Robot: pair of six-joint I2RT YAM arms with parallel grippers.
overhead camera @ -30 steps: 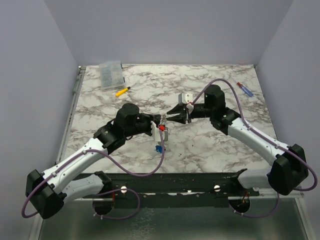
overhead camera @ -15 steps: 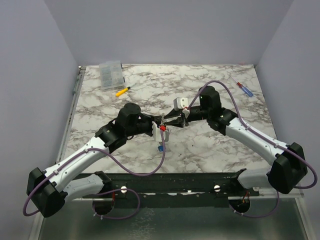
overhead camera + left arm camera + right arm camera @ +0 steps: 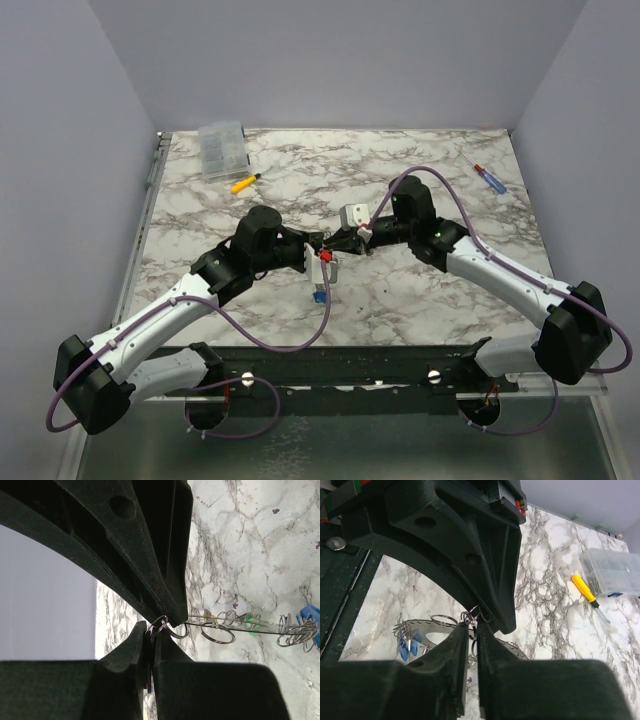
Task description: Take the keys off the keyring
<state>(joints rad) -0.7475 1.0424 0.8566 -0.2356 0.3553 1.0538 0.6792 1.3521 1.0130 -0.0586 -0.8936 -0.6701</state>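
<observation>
Keyring (image 3: 422,626) and keys (image 3: 248,620) hang below the point where both grippers meet, at the middle of the top view, with a blue key (image 3: 319,296) dangling lowest. We read the left gripper (image 3: 150,632) as fully closed, its tips pinching the cluster of small wire loops (image 3: 161,624) from which the flat ring runs off edge-on toward the right of its wrist view. The right gripper (image 3: 472,632) has its fingers close together with a narrow slit between them, tips right at the same loops; we cannot tell whether it has hold of one. That crowding is our worry: if the right fingers catch several loops at once, or the wrong one, a pull would likely drag the whole ring instead of freeing a key. The left pinch is on thin wire, so such a tug could slip it and drop everything. The fingertips are also near enough to knock together.
</observation>
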